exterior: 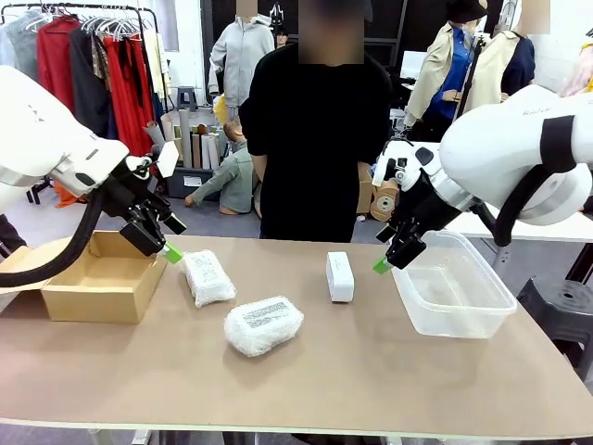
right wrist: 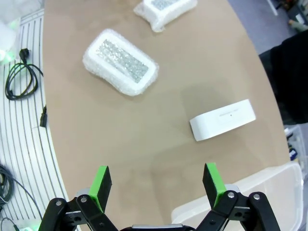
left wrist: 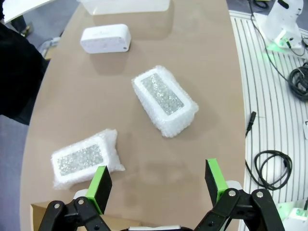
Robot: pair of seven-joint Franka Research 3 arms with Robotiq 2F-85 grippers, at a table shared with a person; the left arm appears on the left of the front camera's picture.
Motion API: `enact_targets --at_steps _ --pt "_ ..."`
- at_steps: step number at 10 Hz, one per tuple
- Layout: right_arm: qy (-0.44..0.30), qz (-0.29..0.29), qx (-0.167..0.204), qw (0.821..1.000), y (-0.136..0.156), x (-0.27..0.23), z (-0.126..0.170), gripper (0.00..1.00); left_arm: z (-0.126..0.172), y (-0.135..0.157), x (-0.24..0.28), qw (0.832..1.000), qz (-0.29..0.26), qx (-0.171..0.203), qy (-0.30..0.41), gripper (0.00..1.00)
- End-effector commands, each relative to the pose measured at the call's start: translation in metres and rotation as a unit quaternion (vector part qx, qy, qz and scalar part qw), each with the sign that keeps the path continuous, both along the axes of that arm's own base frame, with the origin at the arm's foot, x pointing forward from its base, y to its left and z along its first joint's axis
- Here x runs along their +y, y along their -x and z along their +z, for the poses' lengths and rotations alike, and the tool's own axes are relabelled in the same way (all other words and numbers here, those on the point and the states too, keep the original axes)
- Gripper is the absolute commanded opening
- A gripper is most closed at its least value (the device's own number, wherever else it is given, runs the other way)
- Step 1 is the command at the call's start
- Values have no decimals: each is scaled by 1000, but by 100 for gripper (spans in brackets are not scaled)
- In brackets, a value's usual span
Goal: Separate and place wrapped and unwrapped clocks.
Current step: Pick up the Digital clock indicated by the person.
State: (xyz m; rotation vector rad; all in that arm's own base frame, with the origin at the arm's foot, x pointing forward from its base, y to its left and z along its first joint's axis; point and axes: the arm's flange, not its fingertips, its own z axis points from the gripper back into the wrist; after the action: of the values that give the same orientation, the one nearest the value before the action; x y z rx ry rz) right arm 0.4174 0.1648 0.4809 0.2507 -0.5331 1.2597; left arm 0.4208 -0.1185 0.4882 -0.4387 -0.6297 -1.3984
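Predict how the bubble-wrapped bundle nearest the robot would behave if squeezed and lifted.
The near bundle would probably give a little under a squeeze, since bubble wrap cushions it. Lying flat and oblong, it seems unlikely to roll. The glossy wrap might slip.

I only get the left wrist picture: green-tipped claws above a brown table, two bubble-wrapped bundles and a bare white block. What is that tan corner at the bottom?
Observer: That is an open cardboard box on the robot's left. The front view shows nothing inside it.
Operator: And the pale edge at the very top?
Observer: That is a clear plastic tub on the robot's right, and it is also empty.
Operator: Is there a second claw?
Observer: Yes. The right gripper hovers at the tub's left rim with its jaws open.
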Motion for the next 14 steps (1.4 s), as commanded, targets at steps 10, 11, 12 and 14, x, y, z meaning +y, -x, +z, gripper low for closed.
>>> enact_targets --at_steps 10,11,12,14 --pt "-176 130 -46 975 -39 -94 63 100 39 -65 64 990 -84 -37 103 100" --pt "-174 115 -49 977 -43 -102 66 100 41 -69 67 990 -83 -37 111 100" --pt "-176 108 -50 977 -45 -110 68 100 41 -72 71 990 -78 -35 114 100" --pt "-192 120 -38 973 -50 -127 70 100 41 -82 81 989 -74 -36 124 100"
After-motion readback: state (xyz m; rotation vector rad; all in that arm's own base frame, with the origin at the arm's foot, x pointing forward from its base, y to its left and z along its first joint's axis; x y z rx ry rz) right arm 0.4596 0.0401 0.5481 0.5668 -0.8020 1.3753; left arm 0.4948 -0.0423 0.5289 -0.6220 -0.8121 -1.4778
